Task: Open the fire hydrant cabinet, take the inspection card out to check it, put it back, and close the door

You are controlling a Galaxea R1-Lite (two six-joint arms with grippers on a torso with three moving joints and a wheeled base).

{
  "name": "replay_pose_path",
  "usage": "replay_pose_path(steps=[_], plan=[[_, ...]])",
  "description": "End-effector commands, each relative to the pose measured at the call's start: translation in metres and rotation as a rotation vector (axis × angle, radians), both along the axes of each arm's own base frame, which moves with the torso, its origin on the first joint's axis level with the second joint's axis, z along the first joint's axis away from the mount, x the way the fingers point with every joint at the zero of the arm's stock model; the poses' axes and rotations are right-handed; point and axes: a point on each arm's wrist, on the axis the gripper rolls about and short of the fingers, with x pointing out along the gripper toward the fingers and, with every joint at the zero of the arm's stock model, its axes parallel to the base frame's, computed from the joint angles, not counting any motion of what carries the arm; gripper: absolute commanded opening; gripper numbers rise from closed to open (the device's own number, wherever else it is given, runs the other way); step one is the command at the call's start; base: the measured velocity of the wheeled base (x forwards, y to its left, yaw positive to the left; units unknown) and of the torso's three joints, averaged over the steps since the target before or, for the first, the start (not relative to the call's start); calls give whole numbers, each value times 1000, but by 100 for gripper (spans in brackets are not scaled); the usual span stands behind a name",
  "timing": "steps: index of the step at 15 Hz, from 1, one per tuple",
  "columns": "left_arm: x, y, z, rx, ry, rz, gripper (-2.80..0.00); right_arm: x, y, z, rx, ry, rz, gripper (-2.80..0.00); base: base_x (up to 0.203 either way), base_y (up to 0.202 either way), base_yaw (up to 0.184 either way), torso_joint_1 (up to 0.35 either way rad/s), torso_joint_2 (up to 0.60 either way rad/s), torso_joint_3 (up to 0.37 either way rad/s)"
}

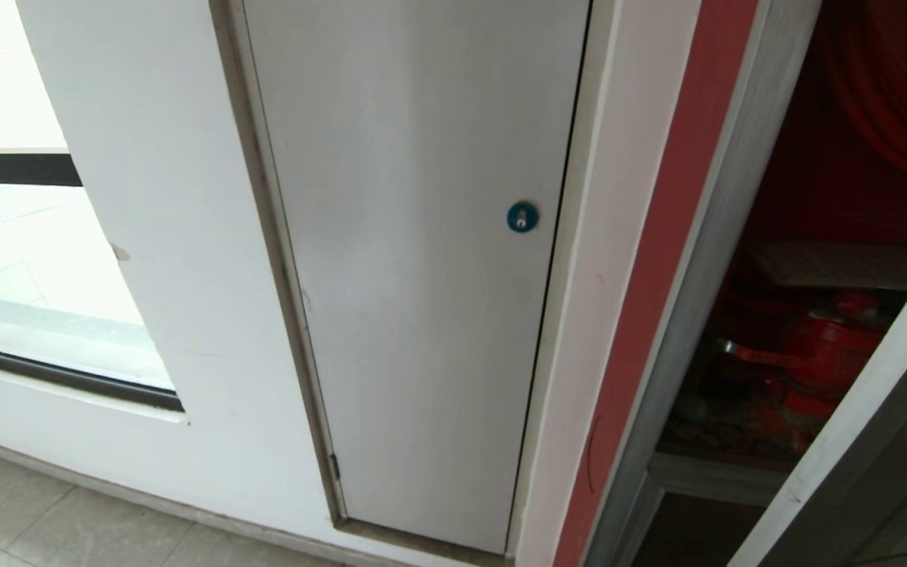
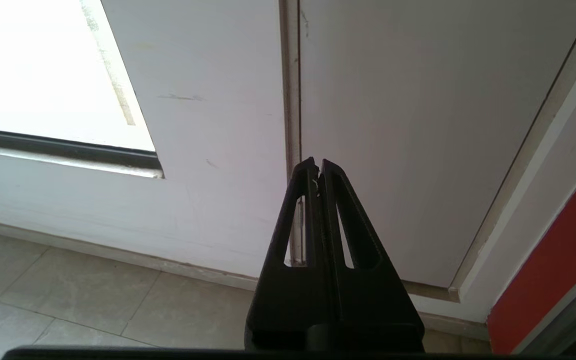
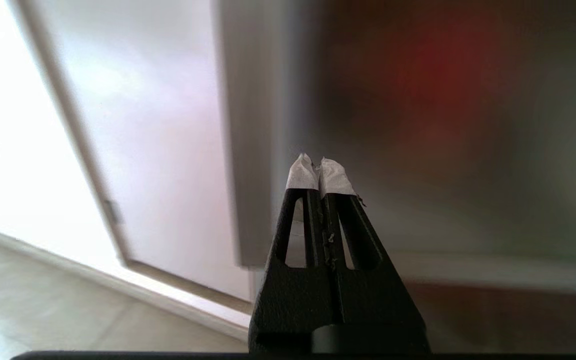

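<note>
A white wall [image 1: 146, 197] with a plain white door [image 1: 414, 276] fills the view; the fire hydrant cabinet [image 1: 816, 339] is seen at its right edge, the door [image 1: 863, 441] already swung out. The framed glass is judged heavy, stiff and fragile, best gripped by its metal edge. Both the left gripper [image 2: 317, 162] and right gripper [image 3: 319, 162] are pressed together, empty.

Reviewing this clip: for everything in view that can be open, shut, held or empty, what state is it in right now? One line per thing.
Silver-framed fire hydrant cabinet with red interior: open, red valve showing inside.
Silver metal-framed cabinet door: swung open at the right edge of the head view.
Plain white narrow door with round blue lock: shut.
Left claw: shut, empty.
Right claw: shut, empty, facing the cabinet.
</note>
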Motion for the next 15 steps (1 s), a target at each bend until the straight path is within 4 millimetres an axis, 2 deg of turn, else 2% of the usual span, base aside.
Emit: replay_pose_path(steps=[1,4,9,12,15], plan=[[1,0,-2,0,8,1,-280,7,2,37,6,51,82,-280,0,0,0,0,0,0],[1,0,-2,0,8,1,-280,18,6,78,14,121,273,-280,0,0,0,0,0,0],[1,0,-2,0,7,1,-280,66,9,125,27,207,388,-280,0,0,0,0,0,0],[1,0,-2,0,8,1,-280,90,8,144,14,141,369,-280,0,0,0,0,0,0],[1,0,-2,0,8,1,-280,104,8,151,8,107,325,-280,0,0,0,0,0,0]])
